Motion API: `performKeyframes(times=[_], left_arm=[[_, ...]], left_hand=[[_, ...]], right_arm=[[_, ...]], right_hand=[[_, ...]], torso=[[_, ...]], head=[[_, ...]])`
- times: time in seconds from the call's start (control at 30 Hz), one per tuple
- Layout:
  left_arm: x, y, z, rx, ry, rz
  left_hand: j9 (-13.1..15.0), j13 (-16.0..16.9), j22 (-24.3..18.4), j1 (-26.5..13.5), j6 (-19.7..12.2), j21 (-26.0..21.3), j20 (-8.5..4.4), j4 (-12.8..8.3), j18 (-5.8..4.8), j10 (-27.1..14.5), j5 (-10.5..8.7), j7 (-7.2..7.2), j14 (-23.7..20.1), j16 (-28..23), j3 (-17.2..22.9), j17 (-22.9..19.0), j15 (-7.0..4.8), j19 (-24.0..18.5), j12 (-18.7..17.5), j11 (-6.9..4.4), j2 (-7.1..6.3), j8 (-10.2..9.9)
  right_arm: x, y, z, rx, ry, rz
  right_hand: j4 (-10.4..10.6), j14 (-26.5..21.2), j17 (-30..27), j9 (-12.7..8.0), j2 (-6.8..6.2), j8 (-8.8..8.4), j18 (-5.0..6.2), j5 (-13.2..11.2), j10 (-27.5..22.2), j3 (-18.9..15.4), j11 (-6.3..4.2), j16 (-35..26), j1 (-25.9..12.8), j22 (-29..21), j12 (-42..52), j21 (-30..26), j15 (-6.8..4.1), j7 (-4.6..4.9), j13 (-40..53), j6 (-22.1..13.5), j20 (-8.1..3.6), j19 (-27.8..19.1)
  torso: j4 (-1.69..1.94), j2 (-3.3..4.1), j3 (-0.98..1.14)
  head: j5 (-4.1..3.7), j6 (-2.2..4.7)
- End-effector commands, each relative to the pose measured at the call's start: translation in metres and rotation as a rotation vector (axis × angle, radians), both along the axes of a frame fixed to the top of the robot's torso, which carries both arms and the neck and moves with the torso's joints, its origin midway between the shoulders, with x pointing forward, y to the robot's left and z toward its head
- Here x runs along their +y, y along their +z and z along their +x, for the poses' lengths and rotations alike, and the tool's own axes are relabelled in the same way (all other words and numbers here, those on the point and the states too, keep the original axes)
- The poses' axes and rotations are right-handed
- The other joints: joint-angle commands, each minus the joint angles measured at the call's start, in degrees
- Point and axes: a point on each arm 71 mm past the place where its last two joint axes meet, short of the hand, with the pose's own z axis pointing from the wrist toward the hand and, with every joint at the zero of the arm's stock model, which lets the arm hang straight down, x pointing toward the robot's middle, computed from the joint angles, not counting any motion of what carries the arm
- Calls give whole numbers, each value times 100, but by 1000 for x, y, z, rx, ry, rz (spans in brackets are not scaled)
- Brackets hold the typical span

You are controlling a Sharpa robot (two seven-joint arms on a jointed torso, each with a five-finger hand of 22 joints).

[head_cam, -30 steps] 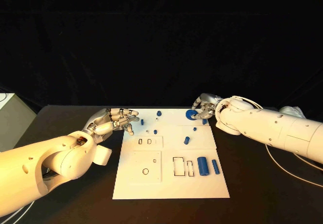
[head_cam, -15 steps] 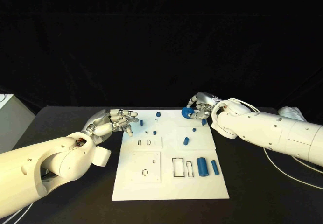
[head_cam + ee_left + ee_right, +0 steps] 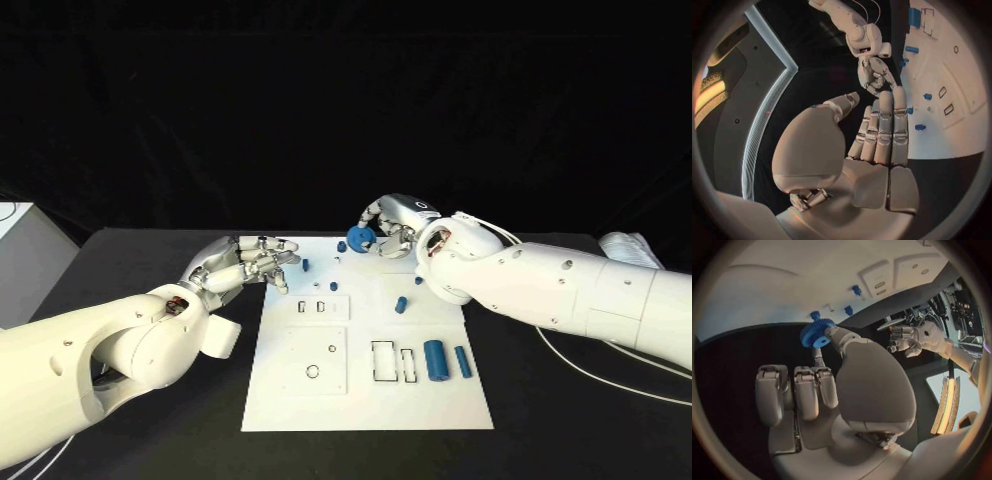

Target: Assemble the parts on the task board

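Carrying a blue gear (image 3: 359, 237), the right hand (image 3: 389, 224) has swung leftward over the task board's (image 3: 368, 400) far edge, pinching it above the black counter (image 3: 577, 420). Its wrist view reveals the gear's teeth. Left hand (image 3: 245, 260) hovers beside the board, fingers extended together, empty.

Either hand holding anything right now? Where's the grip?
Right hand pinches the blue gear at its toothed rim between thumb and a finger. Left hand holds nothing, fingers straight.
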Motion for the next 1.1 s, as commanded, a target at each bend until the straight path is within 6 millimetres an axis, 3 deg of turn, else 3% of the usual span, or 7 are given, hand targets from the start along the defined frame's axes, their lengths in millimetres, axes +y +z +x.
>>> performKeyframes(times=[0.03, 0.5, 0.7, 0.87, 1.1], left_arm=[[-5, 1, -2, -4, -29, -10], [-7, 1, -2, -4, -34, -12], [-8, 1, -2, -5, -36, -13], [-8, 1, -1, -5, -36, -13], [-9, 1, -1, -5, -38, -14]], left_hand=[[7, 3, -6, 20, -46, 22, 6, -20, 36, -32, -27, -8, -28, -30, -2, -7, 5, -47, -13, 13, 31, -34], [7, 3, -6, 20, -46, 22, 6, -20, 36, -32, -27, -8, -28, -30, -2, -7, 5, -47, -13, 13, 31, -34], [7, 3, -6, 20, -46, 22, 6, -20, 36, -32, -27, -8, -28, -30, -2, -7, 5, -47, -13, 13, 31, -34], [7, 3, -6, 20, -46, 22, 6, -20, 36, -32, -27, -8, -28, -30, -2, -7, 5, -47, -13, 13, 31, -34], [7, 3, -6, 20, -46, 22, 6, -20, 36, -32, -27, -8, -28, -30, -2, -7, 5, -47, -13, 13, 31, -34]], right_arm=[[11, -2, 0, -42, -3, -52], [39, -23, -4, 8, 23, -91], [39, -28, -3, 7, 3, -112], [39, -30, -3, 7, -4, -117], [39, -31, -2, 3, -10, -117]], right_hand=[[2, 580, 1432, 91, -16, 179, -93, -31, 414, 42, -45, 30, -68, 1070, 31, 22, -23, -66, 1348, 68, -18, 417], [-17, 581, 1439, 84, -32, 170, -93, -50, 415, 58, -41, 33, -94, 1068, 31, 20, -20, -59, 1348, 36, -17, 416], [-25, 577, 1420, 78, -47, 161, -89, -59, 393, 67, -34, 24, -124, 1054, 14, 7, -16, -51, 1330, 10, -15, 410], [-25, 577, 1420, 78, -47, 161, -89, -59, 393, 67, -34, 24, -124, 1054, 14, 7, -16, -51, 1330, 10, -15, 410], [-32, 580, 1433, 76, -51, 159, -92, -60, 399, 74, -32, 30, -133, 1065, 19, 16, -14, -50, 1335, 3, -14, 415]], torso=[[25, 7, -10], [11, 19, 6], [9, 15, -2], [-3, 11, 15], [4, 12, 11]], head=[[-2, 16], [47, -24], [47, -56], [66, -71], [59, -66]])
